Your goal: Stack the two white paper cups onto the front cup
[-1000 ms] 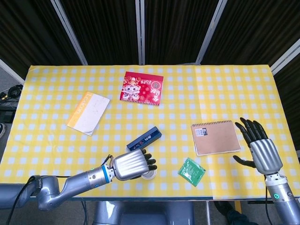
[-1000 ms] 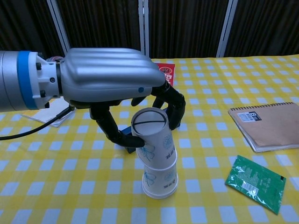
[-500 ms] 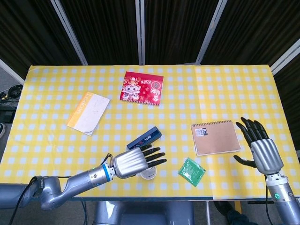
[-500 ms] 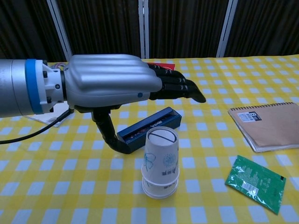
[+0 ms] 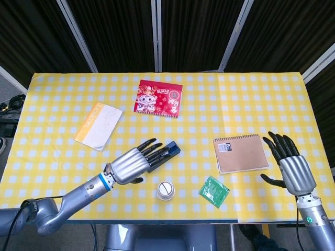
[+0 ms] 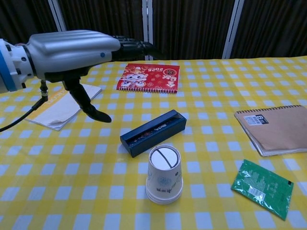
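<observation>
Head view showed the left hand (image 5: 130, 162) spread wide and holding nothing, its fingertips over the dark blue box (image 5: 163, 152). The stacked white paper cups (image 6: 164, 174) stood upside down just beside its thumb, apart from it. The right hand (image 5: 291, 166) hovered open beside the brown notebook (image 5: 240, 153).

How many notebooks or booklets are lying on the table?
3: a red booklet at the back centre, a white-and-orange booklet at the left, and a brown spiral notebook at the right near the right hand.
</observation>
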Tool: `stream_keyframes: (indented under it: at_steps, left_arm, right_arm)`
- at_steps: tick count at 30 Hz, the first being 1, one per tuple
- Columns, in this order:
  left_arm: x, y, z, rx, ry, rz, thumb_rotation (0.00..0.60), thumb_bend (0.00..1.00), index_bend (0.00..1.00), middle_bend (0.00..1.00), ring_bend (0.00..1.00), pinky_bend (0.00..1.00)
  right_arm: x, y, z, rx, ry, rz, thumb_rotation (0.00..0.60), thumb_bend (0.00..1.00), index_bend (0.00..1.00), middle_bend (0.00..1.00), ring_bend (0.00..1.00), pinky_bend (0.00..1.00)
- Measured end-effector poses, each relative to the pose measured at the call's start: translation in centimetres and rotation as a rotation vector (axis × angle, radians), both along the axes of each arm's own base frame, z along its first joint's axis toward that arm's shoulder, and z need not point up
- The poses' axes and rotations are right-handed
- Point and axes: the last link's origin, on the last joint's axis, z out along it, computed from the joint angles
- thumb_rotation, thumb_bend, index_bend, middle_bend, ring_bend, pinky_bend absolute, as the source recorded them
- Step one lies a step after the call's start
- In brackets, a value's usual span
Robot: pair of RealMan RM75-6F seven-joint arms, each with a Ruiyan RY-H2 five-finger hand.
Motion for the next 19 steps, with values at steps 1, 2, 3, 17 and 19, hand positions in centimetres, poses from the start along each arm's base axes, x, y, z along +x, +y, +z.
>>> stream_keyframes:
  at_steps: [1, 2, 3, 17, 19]
  left_arm:
    - [-0.7, 0.2, 0.5, 0.026, -0.018, 0.042, 0.600, 0.00, 0.00, 0.00, 0.00, 0.00]
    - [-1.3, 0.4, 0.9, 0.048, -0.033, 0.075, 0.600, 0.00, 0.00, 0.00, 0.00, 0.00]
    - [-1.9, 0.5, 1.4, 0.073, -0.049, 0.108, 0.600, 0.00, 0.00, 0.00, 0.00, 0.00]
    - [-14.8, -6.4, 9.1, 0.468, -0.123, 0.653, 0.600, 0.00, 0.00, 0.00, 0.00, 0.00]
    - [-15.8, -7.5, 9.5, 0.470, -0.126, 0.694, 0.600, 0.00, 0.00, 0.00, 0.00, 0.00]
  right_arm:
    - [0.0, 0.0, 0.0, -0.002, 0.001, -0.001, 0.600, 0.00, 0.00, 0.00, 0.00, 0.00]
    - [0.0, 0.0, 0.1, -0.003, 0.002, -0.001, 0.600, 0.00, 0.00, 0.00, 0.00, 0.00]
    - [0.0, 0.0, 0.1, -0.005, 0.004, -0.001, 0.600, 0.00, 0.00, 0.00, 0.00, 0.00]
    - [0.5, 0.3, -0.2, -0.009, 0.038, 0.012, 0.600, 0.00, 0.00, 0.00, 0.00, 0.00]
    - [0.6, 0.4, -0.3, -0.008, 0.041, 0.014, 0.600, 0.00, 0.00, 0.00, 0.00, 0.00]
